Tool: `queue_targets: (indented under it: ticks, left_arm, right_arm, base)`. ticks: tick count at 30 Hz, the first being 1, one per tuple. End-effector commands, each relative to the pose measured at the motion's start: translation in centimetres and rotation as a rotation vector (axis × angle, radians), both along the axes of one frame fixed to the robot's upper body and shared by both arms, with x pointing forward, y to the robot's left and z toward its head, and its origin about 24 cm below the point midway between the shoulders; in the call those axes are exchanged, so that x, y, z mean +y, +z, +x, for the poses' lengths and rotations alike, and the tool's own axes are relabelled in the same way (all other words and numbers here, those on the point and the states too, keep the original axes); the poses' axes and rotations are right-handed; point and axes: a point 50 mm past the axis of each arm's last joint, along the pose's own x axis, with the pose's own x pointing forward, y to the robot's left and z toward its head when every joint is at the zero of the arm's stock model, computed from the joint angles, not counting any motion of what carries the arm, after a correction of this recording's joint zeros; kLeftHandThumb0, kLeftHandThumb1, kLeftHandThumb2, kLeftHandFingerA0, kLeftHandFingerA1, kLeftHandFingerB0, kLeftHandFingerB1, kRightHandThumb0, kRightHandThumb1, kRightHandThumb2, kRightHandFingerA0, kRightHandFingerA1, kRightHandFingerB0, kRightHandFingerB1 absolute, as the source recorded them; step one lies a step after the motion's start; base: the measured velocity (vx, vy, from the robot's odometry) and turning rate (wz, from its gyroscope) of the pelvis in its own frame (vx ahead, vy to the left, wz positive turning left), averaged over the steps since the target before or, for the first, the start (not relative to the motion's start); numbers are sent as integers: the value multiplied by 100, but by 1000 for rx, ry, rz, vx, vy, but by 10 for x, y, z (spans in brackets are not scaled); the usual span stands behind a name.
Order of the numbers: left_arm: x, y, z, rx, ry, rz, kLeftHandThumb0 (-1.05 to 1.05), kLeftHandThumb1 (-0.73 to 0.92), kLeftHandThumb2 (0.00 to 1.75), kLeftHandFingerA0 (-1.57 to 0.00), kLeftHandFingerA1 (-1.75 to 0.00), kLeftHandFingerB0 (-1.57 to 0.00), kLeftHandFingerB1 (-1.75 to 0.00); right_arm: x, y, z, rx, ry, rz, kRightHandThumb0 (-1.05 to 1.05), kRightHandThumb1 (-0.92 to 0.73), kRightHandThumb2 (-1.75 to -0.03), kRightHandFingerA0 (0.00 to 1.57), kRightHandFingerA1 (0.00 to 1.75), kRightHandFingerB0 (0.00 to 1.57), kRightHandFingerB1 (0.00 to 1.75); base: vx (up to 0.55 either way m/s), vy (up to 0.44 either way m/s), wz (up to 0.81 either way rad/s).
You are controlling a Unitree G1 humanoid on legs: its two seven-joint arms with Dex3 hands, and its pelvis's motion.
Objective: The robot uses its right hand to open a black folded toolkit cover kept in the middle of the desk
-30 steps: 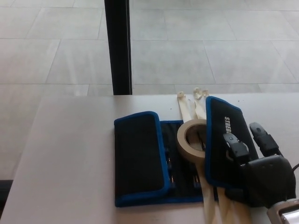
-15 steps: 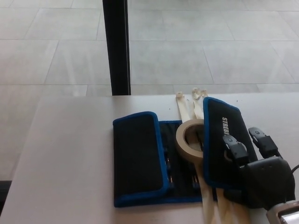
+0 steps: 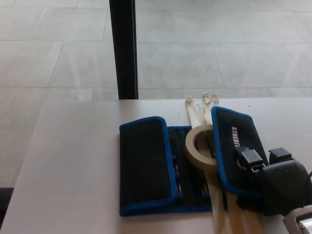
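The black toolkit cover (image 3: 146, 165) with blue trim lies in the middle of the desk (image 3: 73, 161), partly unfolded. Its left flap is folded flat over the inside. Its right flap (image 3: 233, 146), printed with white letters, stands tilted up and leans to the left. My right hand (image 3: 275, 183) comes in from the lower right with two fingers (image 3: 248, 158) hooked over that flap's outer face. The thumb is hidden behind the flap. The dark inner pockets show between the two flaps. My left hand is out of the picture.
A roll of beige tape (image 3: 197, 146) rests on the open middle of the kit, against the raised flap. Cream straps (image 3: 194, 111) run out from under it toward the far edge. A black pillar (image 3: 124, 48) stands behind the desk on the tiled floor.
My right hand has drawn back toward the lower right, and the right flap has shifted with it. The left flap and the tape roll stay put.
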Motion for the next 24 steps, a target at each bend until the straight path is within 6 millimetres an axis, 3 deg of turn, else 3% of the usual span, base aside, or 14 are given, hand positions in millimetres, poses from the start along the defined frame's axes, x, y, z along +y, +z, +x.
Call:
queue_targets:
  ticks: [1, 5, 6, 7, 11, 12, 13, 14, 15, 16, 19, 22, 23, 24]
  left_arm:
    - [6, 5, -2, -10, 19, 4, -94, 92, 76, -31, -56, -26, -39]
    - [6, 6, -1, -17, 21, 2, -92, 92, 74, -32, -57, -28, -39]
    - [6, 6, -1, -22, 27, -2, -98, 82, 85, -31, -59, -25, -43]
    - [6, 6, -1, -23, 30, -2, -99, 82, 85, -31, -58, -26, -43]
    - [6, 5, -2, -11, 21, 12, -100, 83, 87, -31, -58, -26, -42]
    - [6, 5, -3, -11, 17, 14, -88, 77, 121, -31, -63, -18, -47]
    - [6, 4, -3, -8, 17, 13, -93, 92, 75, -29, -56, -30, -39]
    - [6, 4, -3, -2, 17, 14, -92, 92, 76, -29, -56, -29, -38]
    - [6, 4, -3, 3, 14, 18, -87, 78, 121, -31, -62, -19, -47]
    - [6, 4, -4, 3, 13, 18, -93, 92, 76, -29, -55, -29, -38]
    - [6, 4, -5, -4, 23, 11, -101, 82, 86, -30, -58, -26, -42]
    - [6, 4, -6, -4, 25, 10, -100, 84, 88, -31, -58, -26, -43]
    - [6, 4, -5, 1, 16, 20, -93, 92, 76, -30, -56, -30, -39]
    - [6, 4, -5, 1, 17, 21, -93, 92, 76, -30, -56, -30, -39]
  right_arm:
    - [-10, -9, -6, 68, -1, -11, -36, -61, -62, 88, 167, 94, 66]
    - [-13, -9, -6, 66, -16, 28, -34, -63, -58, 87, 164, 91, 66]
    - [-15, -8, -5, 69, -29, 28, -34, -63, -59, 86, 163, 90, 66]
    - [-16, -7, -4, 59, -43, 53, -29, -63, -66, 86, 161, 91, 68]
    - [-17, -2, -1, -1, -70, 121, -30, -63, -62, 85, 161, 91, 68]
    - [-21, 2, 0, -49, -137, 255, -25, -66, -66, 83, 163, 89, 75]
    - [-24, 4, 0, -82, -173, 346, -19, -62, -75, 83, 163, 90, 82]
    - [-26, 6, 1, -96, -212, 414, -20, -66, -77, 83, 166, 85, 90]
    - [-31, 10, 2, -164, -295, 540, -18, -62, -79, 85, 169, 79, 115]
    - [-35, 12, 2, -197, -358, 613, -25, -67, -79, 84, 172, 73, 129]
    - [-45, 18, 5, -263, -497, 783, -25, -72, -70, 82, 170, 71, 130]
    - [-66, 30, 6, -417, -657, 958, -25, -69, -72, 89, 164, 84, 99]
    - [-75, 34, 6, -461, -710, 1039, -26, -67, -79, 90, 167, 80, 120]
    - [-77, 35, 6, -470, -725, 1070, -26, -67, -79, 90, 167, 80, 120]
  base:
    - [0, 0, 0]
    - [0, 0, 0]
    - [0, 0, 0]
    - [0, 0, 0]
    - [0, 0, 0]
    - [0, 0, 0]
    - [0, 0, 0]
    - [0, 0, 0]
    - [0, 0, 0]
    - [0, 0, 0]
    - [0, 0, 0]
    - [0, 0, 0]
    - [0, 0, 0]
    - [0, 0, 0]
